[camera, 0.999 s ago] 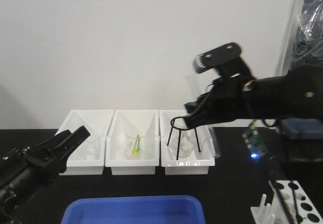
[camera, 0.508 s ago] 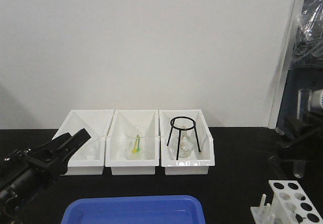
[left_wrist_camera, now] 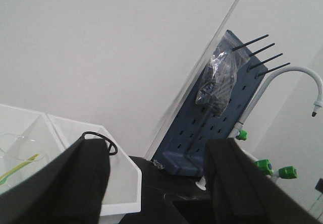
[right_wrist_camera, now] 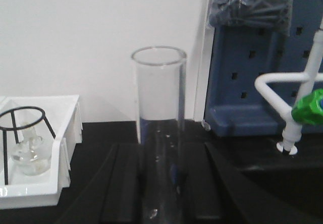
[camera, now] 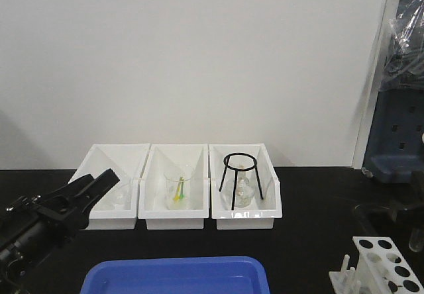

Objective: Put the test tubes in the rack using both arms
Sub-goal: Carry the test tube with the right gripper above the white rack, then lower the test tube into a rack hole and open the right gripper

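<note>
Test tube (right_wrist_camera: 159, 113), clear glass, stands upright, pinched between the two black fingers (right_wrist_camera: 121, 183) of the right hand (right_wrist_camera: 159, 151). Its open rim rises well above the fingertips, and its lower end runs out of the bottom of the wrist view. Behind it lie the black bench (right_wrist_camera: 242, 153), a blue pegboard (right_wrist_camera: 252, 57) and a white tap (right_wrist_camera: 282, 82) with a green knob. The white rack (camera: 384, 264) sits at the bench's near right corner in the front view, where the right hand is nearly cut off at the frame's edge. The left hand (camera: 103, 178) hovers at the far left, well apart from the rack, its fingers spread with nothing between them. Along the wall stand three white bins (camera: 142, 204): the middle one holds a beaker (camera: 179, 185), and the right one a black tripod (camera: 242, 175) over a small flask (camera: 244, 195). A blue tray (camera: 175, 274) lies at the front.
</note>
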Motion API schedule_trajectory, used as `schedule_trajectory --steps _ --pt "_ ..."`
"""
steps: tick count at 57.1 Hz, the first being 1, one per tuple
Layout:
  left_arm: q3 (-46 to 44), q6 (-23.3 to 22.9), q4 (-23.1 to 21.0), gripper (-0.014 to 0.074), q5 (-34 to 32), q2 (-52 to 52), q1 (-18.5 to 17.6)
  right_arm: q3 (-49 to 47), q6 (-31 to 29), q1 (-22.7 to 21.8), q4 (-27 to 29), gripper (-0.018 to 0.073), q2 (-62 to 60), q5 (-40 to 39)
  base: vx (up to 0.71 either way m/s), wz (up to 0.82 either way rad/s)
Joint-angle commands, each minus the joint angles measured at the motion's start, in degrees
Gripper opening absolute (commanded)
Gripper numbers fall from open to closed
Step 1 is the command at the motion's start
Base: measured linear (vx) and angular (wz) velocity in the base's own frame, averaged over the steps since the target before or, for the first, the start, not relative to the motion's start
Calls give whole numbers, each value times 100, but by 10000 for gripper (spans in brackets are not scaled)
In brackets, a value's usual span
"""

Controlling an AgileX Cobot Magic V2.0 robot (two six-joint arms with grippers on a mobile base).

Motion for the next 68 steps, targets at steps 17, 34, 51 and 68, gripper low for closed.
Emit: schedule_trajectory --steps 17,34,51,68 --pt "-194 0 -173 540 -393 -173 -2 365 2106 -37 -2180 -9 486 -1408 0 0" --pt "-194 0 -178 540 -388 -173 -2 380 1769 -37 -2064 -9 586 -1490 0 0" --pt "-194 0 -178 540 -388 -173 -2 967 1738 -37 -1963 -9 602 -2455 0 0" --pt "-194 0 -149 540 -388 -173 -2 967 1892 -37 -2125 -9 1179 -2755 0 0"
